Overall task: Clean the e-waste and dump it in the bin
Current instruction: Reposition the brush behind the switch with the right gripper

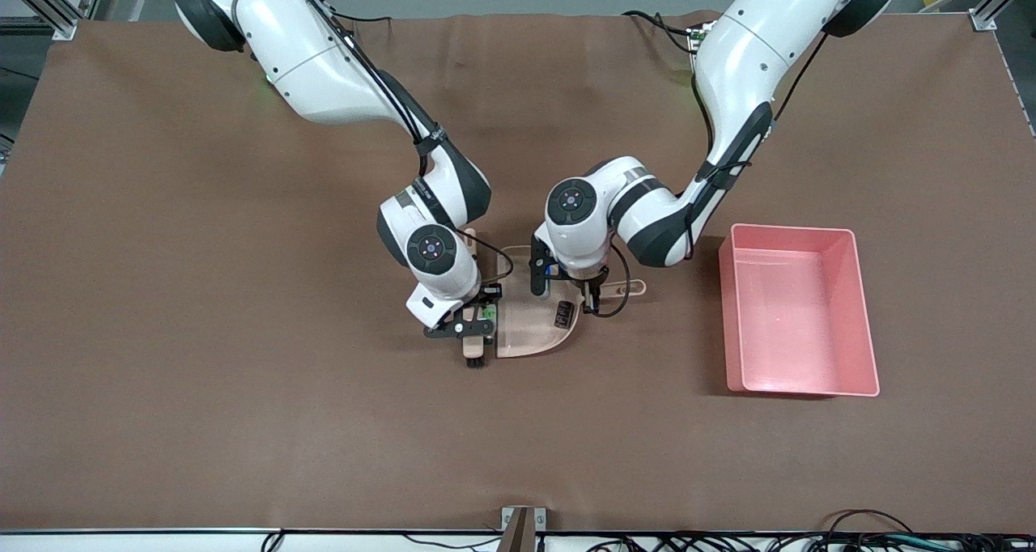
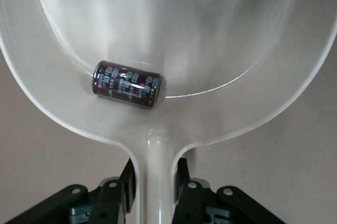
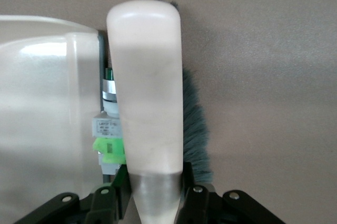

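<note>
Brush [image 1: 474, 346] bristles mostly hidden under its handle, right gripper [image 1: 479, 319] fingers clamped on brush, white-and-green component [image 3: 109, 134] half hidden at dustpan [image 1: 526, 337] lip, maroon cylinder [image 2: 126, 84] in dustpan, left gripper [image 1: 589, 286] fingers clamped on dustpan handle, pink bin [image 1: 858, 309] at 3 o'clock on desk [image 1: 202, 414].

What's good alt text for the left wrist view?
A dark maroon cylinder lies on its side inside the beige dustpan, close to where the pan narrows into its handle. The left gripper is shut on that handle, and brown table shows around the pan.
</note>
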Robot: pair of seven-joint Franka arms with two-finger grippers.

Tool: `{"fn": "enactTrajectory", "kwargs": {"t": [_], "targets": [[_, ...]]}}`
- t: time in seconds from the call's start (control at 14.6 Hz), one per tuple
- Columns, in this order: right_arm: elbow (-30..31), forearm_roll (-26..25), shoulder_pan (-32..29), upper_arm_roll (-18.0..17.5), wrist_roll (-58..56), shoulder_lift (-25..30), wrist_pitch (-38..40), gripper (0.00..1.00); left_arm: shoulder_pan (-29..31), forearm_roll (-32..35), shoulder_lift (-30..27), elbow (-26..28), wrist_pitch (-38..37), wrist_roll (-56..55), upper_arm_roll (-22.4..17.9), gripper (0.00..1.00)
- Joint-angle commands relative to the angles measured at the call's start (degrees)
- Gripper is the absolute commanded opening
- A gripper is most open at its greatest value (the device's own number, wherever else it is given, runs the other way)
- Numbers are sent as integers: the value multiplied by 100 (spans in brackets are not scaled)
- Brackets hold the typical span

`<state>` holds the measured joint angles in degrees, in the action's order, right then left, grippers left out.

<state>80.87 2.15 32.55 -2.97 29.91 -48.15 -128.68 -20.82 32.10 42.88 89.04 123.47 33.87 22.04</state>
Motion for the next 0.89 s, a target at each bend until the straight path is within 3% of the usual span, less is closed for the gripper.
{"fn": "enactTrajectory", "kwargs": {"t": [0.0, 0.82], "targets": [[-150, 13, 49, -37, 32, -300, -52, 0, -27, 121, 133, -150, -113, -64, -24, 17], [-651, 312, -56, -37, 24, -546, -366, 0, -18, 130, 116, -150, -165, -64, -16, 17]]}}
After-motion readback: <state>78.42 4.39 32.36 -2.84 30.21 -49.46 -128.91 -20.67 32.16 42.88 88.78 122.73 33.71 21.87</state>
